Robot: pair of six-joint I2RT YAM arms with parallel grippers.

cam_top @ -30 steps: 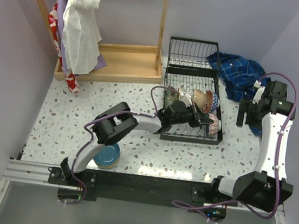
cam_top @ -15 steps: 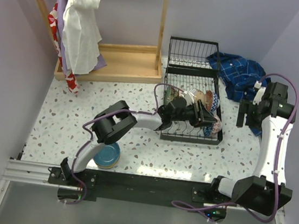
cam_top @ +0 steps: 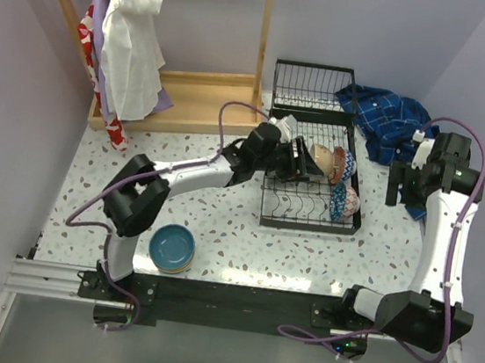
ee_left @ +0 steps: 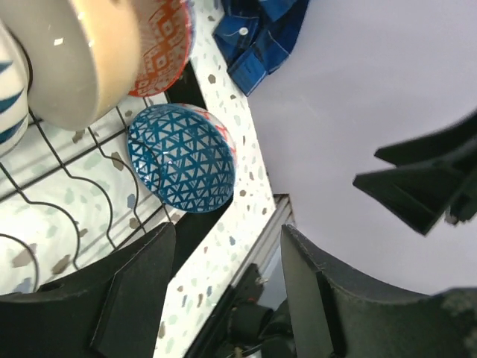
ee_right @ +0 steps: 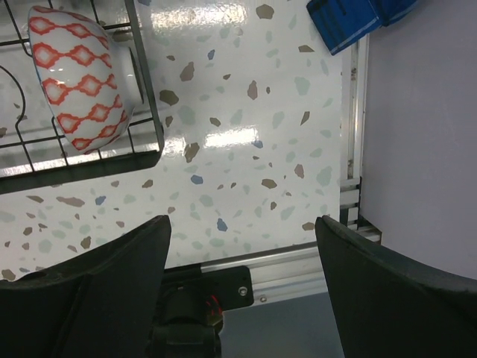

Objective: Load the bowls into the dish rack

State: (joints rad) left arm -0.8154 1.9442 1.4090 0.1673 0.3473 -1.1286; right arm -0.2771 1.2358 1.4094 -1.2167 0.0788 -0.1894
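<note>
Top view: bowls (cam_top: 320, 158) stand in the dish rack (cam_top: 285, 206); a teal bowl (cam_top: 171, 248) sits on the desk (cam_top: 219, 232), well left of it.
Left wrist: left jaws parted, empty, near the rack's blue-triangle bowl (ee_left: 181, 158).
Right wrist: right jaws wide, empty, beside the rack's red-diamond bowl (ee_right: 82, 78).

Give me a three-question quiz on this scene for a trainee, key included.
1. True or false: the teal bowl sits inside the dish rack.
2. In the top view, what lies to the right of the rack? A) blue checked shirt B) frying pan C) sponge
3. Fill in: the left gripper and right gripper both stand ____.
Key: 1 false; 2 A; 3 open.
</note>
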